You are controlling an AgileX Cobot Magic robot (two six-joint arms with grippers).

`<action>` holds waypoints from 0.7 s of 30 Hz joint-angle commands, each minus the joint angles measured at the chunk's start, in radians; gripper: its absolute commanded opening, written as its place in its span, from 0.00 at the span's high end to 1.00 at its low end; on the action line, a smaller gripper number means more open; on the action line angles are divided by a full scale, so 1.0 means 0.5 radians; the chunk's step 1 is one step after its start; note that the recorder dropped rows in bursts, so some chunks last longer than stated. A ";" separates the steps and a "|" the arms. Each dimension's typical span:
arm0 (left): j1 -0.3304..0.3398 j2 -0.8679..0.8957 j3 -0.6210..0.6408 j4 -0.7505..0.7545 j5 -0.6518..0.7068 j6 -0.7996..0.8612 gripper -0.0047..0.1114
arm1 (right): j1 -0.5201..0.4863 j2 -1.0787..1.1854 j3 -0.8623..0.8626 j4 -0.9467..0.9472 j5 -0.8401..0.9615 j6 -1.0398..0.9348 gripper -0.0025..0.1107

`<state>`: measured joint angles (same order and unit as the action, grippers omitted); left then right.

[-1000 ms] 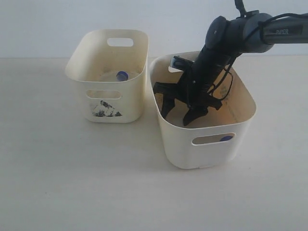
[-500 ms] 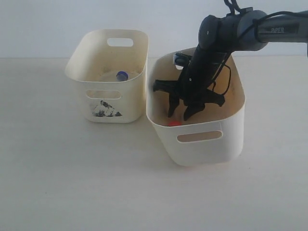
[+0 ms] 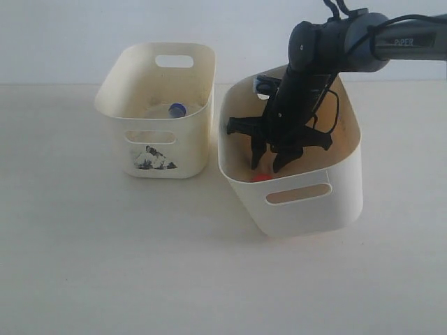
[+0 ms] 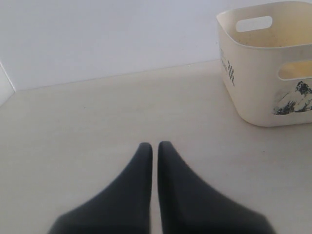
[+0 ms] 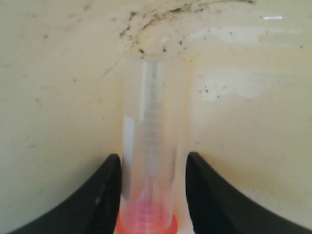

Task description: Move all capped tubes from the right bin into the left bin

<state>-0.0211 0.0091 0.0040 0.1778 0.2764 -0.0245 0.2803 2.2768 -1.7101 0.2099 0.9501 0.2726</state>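
Pale table, two bins, one tube between the right fingers

The table (image 3: 105, 265) is a flat, pale, matt surface that meets a plain light wall (image 3: 70, 35) behind the bins; the floor of the right bin (image 3: 307, 213) is cream with dark specks (image 5: 146, 29) scattered beyond the fingertips

The right gripper (image 3: 269, 166) reaches down inside the right bin, its fingers narrowed around an orange-capped tube (image 5: 153, 126); the fingers stand either side of the clear body, not yet gripping it, the orange-red cap (image 5: 146, 222) lies low by the bin's near wall, and the tube lies flat along the bin floor; the bin's walls rise on every side of the fingers, with the near wall and its handle slot (image 3: 299, 193) just in front of them, so the only free way out is upwards through the open top

The left gripper (image 4: 155, 145) hovers over bare table, its two fingers drawn together with only a thin slit between them and nothing held; the surface ahead of these tips is open, and the left bin (image 3: 157, 150), marked by a dark printed picture (image 3: 155, 159), stands well ahead and off to one side of them; a blue-capped tube (image 3: 177, 109) lies inside it

The two bins stand just beside each other, their rims nearly meeting, well away from the left fingers
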 commanded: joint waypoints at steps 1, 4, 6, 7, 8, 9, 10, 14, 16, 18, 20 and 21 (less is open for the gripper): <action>0.002 -0.004 -0.008 -0.002 -0.031 -0.023 0.92 | -0.026 0.080 0.047 -0.221 0.067 -0.025 0.62; 0.002 -0.004 -0.008 -0.002 -0.031 -0.023 0.92 | -0.026 0.080 0.047 -0.221 0.058 -0.025 0.62; 0.002 -0.004 -0.008 -0.002 -0.031 -0.023 0.92 | -0.026 0.080 0.047 -0.222 0.054 -0.025 0.62; 0.002 -0.004 -0.008 -0.002 -0.031 -0.023 0.92 | -0.026 0.080 0.047 -0.231 0.048 -0.025 0.63; 0.002 -0.004 -0.008 -0.002 -0.031 -0.023 0.92 | -0.026 0.080 0.047 -0.242 0.043 -0.025 0.65; 0.002 -0.004 -0.008 -0.002 -0.031 -0.023 0.92 | -0.026 0.080 0.047 -0.242 0.043 -0.025 0.69; 0.002 -0.004 -0.008 -0.002 -0.031 -0.023 0.92 | -0.026 0.080 0.047 -0.242 0.039 -0.025 0.74; 0.002 -0.004 -0.008 -0.002 -0.031 -0.023 0.92 | -0.026 0.080 0.047 -0.242 0.044 -0.025 0.98; 0.002 -0.004 -0.008 -0.002 -0.031 -0.023 0.92 | -0.026 0.080 0.047 -0.238 0.044 -0.025 0.98; 0.002 -0.004 -0.008 -0.002 -0.031 -0.023 0.92 | -0.026 0.080 0.047 -0.223 0.044 -0.025 0.98; 0.002 -0.004 -0.008 -0.002 -0.031 -0.023 0.92 | -0.026 0.067 0.047 -0.213 0.044 -0.025 0.98; 0.002 -0.004 -0.008 -0.002 -0.031 -0.023 0.92 | -0.026 0.054 0.047 -0.213 0.044 -0.025 0.98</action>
<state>-0.0211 0.0091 0.0040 0.1778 0.2764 -0.0245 0.2803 2.2761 -1.7101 0.1909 0.9463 0.2707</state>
